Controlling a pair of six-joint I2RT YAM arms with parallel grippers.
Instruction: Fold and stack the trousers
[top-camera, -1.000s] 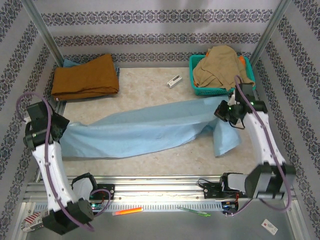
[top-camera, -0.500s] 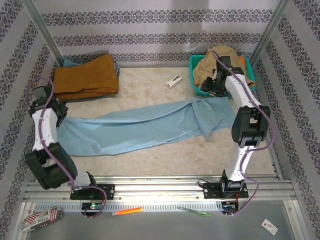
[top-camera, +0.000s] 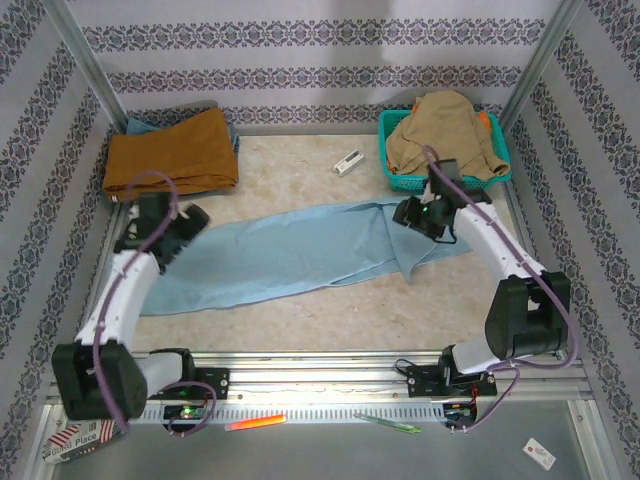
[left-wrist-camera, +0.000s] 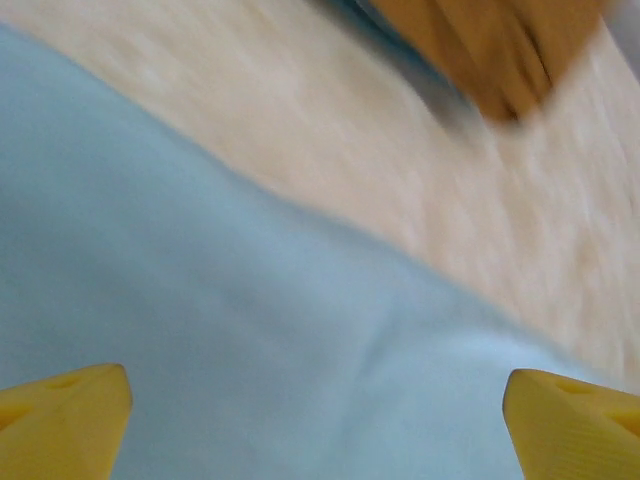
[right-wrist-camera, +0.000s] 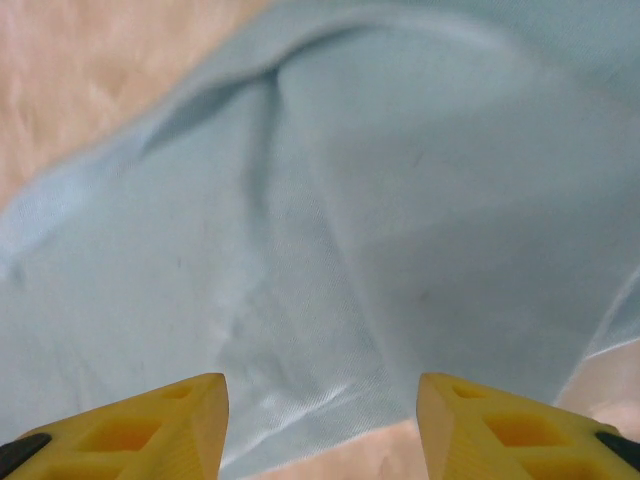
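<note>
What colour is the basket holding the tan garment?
Teal green: the basket shows best in the top external view.

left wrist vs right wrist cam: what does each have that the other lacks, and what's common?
Left wrist, not right: a corner of the rust-orange garment at the top of the picture. Right wrist, not left: a folded-over ridge running through the cloth. Shared: the sky-blue trousers lying flat on the beige table, with each camera's own yellow fingers spread apart above them and nothing pinched.
</note>
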